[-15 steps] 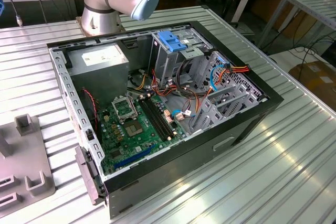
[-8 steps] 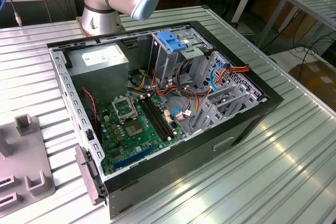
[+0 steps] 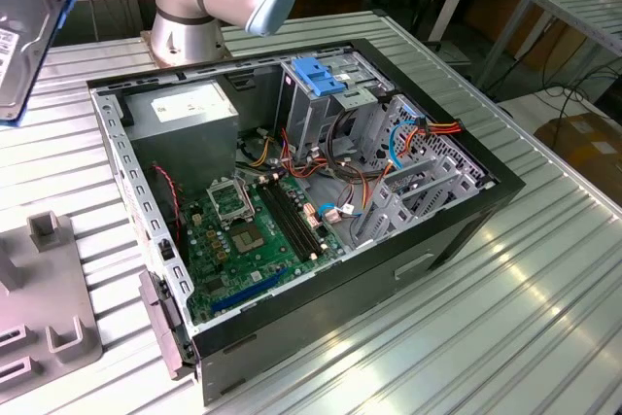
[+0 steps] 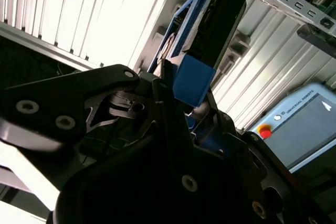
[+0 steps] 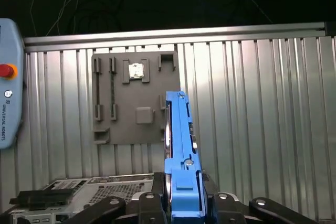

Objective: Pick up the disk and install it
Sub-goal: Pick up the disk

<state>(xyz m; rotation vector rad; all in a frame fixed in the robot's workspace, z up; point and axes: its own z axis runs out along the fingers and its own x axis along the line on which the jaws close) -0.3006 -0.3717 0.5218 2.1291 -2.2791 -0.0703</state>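
Gripper (image 5: 182,190) clenched on the disk (image 5: 177,135), its blue rail edge-on between my fingers and held clear above the ribbed table (image 5: 252,103). Grey fixture plate (image 5: 134,98) lay beyond the disk's far end. Open computer case (image 3: 292,191) stood off to one side of my hand.

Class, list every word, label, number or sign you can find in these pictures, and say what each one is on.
On the disk, exterior view: a white label, print too small to read.
On the power supply: a white label, too small to read.
On the pendant, first wrist view: one line of small capitals, the maker's name.
On the motherboard: markings too small to read.
On the grey fixture plate: no text.
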